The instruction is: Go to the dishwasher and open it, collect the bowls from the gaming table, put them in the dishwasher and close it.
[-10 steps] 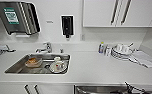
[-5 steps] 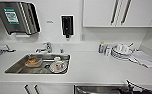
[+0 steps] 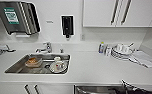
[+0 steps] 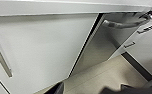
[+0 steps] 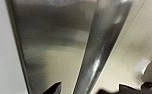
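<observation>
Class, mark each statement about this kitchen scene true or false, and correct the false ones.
1. The sink holds dishes. True.
2. A stack of plates stands on the counter right of the sink. True.
3. The tap is running. False: no water shows.
4. The dishwasher front is white. False: it is steel.
5. A bar handle crosses the dishwasher front. True.
</observation>
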